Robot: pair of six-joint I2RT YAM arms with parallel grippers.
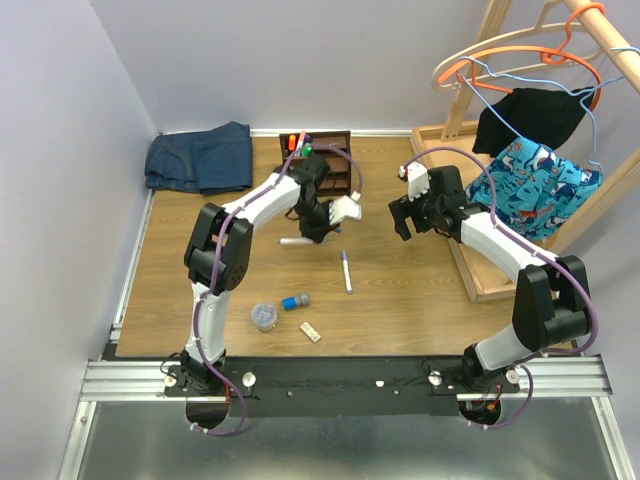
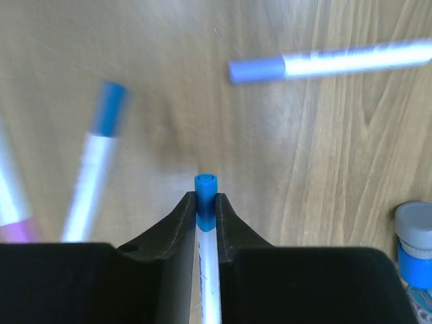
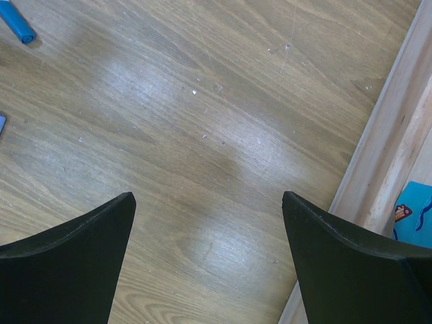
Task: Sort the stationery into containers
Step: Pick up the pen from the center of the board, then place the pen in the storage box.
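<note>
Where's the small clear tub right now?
In the top view the clear round tub stands on the left side, near the front edge, just left of the blue-grey cylinder and up-left of the beige block.

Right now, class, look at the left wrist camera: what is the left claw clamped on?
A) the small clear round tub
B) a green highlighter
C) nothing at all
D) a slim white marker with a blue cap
D: in the left wrist view the left claw is shut tight on a white marker with a blue cap, and the cap end pokes out just past its tips.
</note>
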